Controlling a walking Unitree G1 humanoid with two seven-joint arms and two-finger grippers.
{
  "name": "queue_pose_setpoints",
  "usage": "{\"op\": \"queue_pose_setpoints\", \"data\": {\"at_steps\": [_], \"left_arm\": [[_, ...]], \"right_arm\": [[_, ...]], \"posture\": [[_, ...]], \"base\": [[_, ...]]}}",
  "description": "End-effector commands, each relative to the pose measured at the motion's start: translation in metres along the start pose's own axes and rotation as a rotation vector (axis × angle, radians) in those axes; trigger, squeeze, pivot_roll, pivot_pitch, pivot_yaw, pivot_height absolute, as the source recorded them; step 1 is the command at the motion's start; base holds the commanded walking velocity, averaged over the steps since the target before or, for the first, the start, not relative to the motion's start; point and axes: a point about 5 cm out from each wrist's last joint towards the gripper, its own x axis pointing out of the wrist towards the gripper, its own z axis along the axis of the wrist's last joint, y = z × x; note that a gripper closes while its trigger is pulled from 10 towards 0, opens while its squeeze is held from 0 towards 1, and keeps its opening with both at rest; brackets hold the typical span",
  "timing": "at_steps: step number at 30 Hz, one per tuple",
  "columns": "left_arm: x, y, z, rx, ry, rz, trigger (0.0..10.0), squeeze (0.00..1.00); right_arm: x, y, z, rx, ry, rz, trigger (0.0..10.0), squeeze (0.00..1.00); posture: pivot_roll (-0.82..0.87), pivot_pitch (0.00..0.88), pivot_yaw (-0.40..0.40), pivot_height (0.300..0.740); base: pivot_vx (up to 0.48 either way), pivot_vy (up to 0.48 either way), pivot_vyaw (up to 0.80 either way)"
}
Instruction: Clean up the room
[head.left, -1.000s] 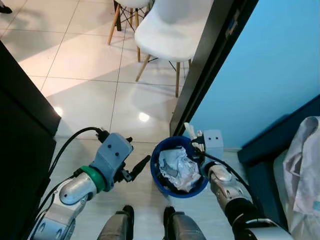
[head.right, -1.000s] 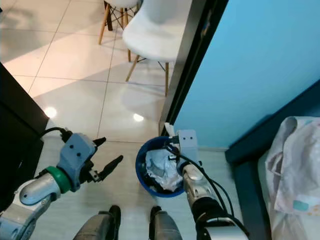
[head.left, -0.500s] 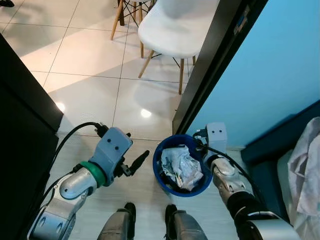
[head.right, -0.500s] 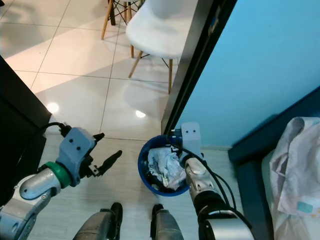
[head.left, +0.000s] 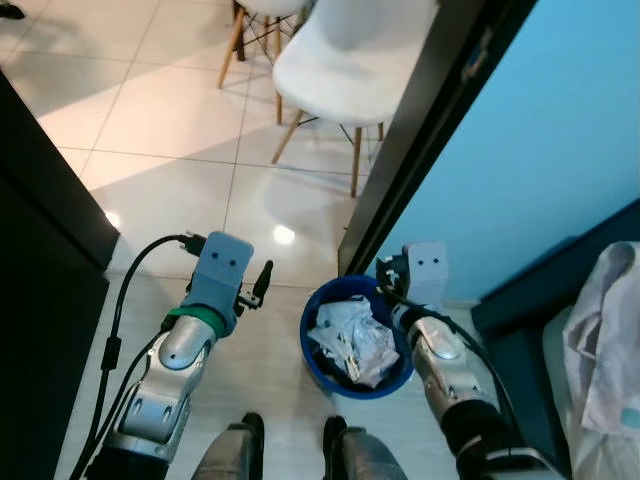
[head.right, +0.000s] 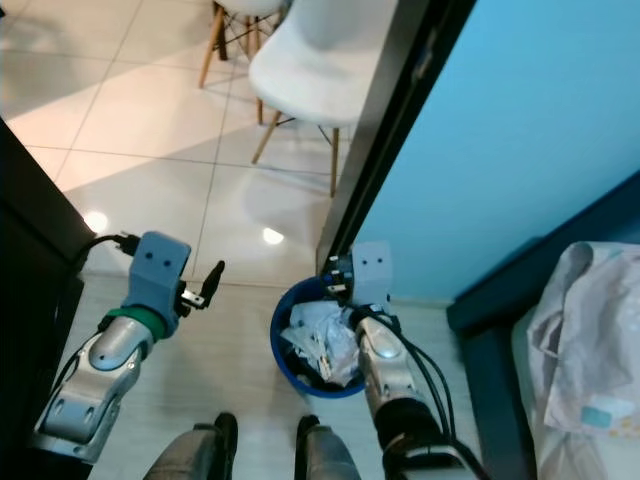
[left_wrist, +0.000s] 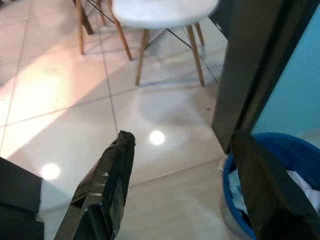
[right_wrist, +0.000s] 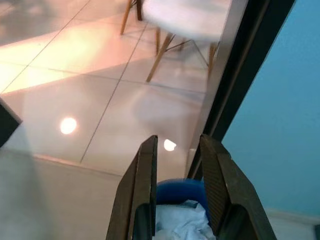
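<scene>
A round blue bin (head.left: 308, 350) stands on the tiled floor just ahead of my feet, filled with crumpled white paper (head.left: 350, 338). My right gripper (right_wrist: 178, 140) hovers over the bin's far right rim beside the black door post. Its fingers (right_wrist: 145, 190) are open by a narrow gap with nothing between them, and the bin (right_wrist: 177, 192) lies just below them. My left gripper (head.left: 258, 285) is left of the bin above the floor, pointing away from me. In the left wrist view its fingers (left_wrist: 107, 180) are spread wide and empty, with the bin (left_wrist: 300, 155) behind one finger.
A white chair (head.left: 350, 50) on wooden legs stands ahead on the pale tiles. A black door post (head.left: 420, 130) and a blue wall (head.left: 540, 150) close the right side. Black furniture (head.left: 40, 240) lines the left. A bed with white cloth (head.left: 610, 340) is at the far right.
My left gripper swung from pointing sideways at the bin to pointing forward, away from me. The small white scrap seen at my right gripper's tips a second ago is gone from there.
</scene>
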Motion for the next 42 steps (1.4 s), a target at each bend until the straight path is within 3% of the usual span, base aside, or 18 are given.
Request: {"op": "queue_pose_setpoints", "data": {"at_steps": [1, 5, 11, 23, 42], "left_arm": [[-0.002, -0.003, -0.008, 0.008, 0.02, 0.011, 10.0, 0.0], [0.001, -0.004, -0.009, 0.03, 0.01, -0.014, 10.0, 0.0], [0.012, -0.007, -0.013, 0.049, -0.007, -0.04, 10.0, 0.0], [0.018, -0.008, -0.007, 0.033, -0.053, -0.001, 10.0, 0.0], [0.021, -0.011, -0.008, 0.023, -0.068, -0.005, 10.0, 0.0]], "right_arm": [[-0.005, -0.003, 0.001, -0.004, -0.032, -0.029, 10.0, 0.0], [-0.015, -0.015, 0.006, -0.006, -0.079, -0.137, 10.0, 0.0], [-0.031, -0.019, 0.002, -0.05, -0.073, -0.134, 10.0, 0.0], [-0.018, -0.009, 0.012, -0.071, -0.068, -0.1, 10.0, 0.0], [-0.021, -0.01, 0.009, -0.08, -0.031, -0.116, 10.0, 0.0]], "posture": [[-0.07, 0.095, 0.012, 0.723], [-0.09, 0.071, 0.037, 0.723], [-0.14, 0.057, 0.063, 0.723], [-0.12, 0.059, 0.036, 0.723], [-0.12, 0.08, 0.042, 0.723]], "base": [[0.0, 0.0, 0.0], [0.0, 0.0, 0.0], [-0.167, 0.0, 0.0], [-0.345, 0.0, 0.0], [-0.35, 0.0, 0.0]]}}
